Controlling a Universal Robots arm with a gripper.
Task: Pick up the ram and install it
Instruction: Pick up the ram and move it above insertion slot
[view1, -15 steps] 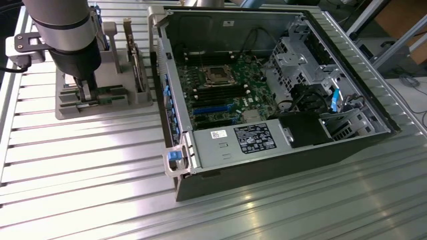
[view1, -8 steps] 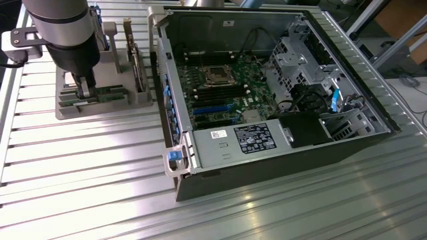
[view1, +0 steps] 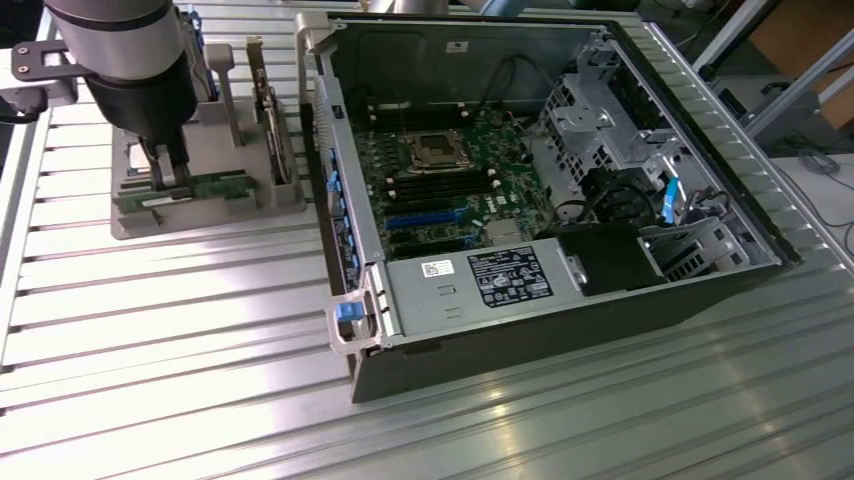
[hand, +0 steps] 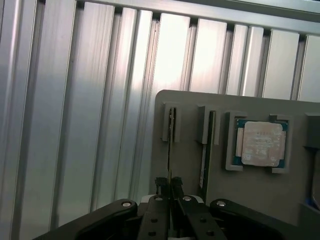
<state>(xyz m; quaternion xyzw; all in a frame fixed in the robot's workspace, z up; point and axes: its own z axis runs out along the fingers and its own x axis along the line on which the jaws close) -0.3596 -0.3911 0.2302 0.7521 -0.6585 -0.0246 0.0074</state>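
Observation:
The ram (hand: 170, 150) is a thin green stick standing on edge in a slot of the grey holder (hand: 260, 200). My gripper (hand: 169, 184) is shut on its middle, one black finger on each side. In the exterior view the gripper (view1: 171, 185) reaches straight down onto the ram (view1: 207, 189), which still sits in the holder (view1: 200, 218) at the exterior view's left. A second, similar stick (hand: 204, 155) stands in the neighbouring slot. The open computer case (view1: 327, 150) lies to the right, its green motherboard (view1: 441, 190) exposed.
A square silver processor (hand: 261, 144) rests in a pocket of the holder beside the sticks. Upright cards (view1: 274, 130) stand at the holder's back. Inside the case are a grey power supply (view1: 481, 280) and drive cages (view1: 601, 110). Everything rests on a ribbed aluminium table (view1: 160, 340).

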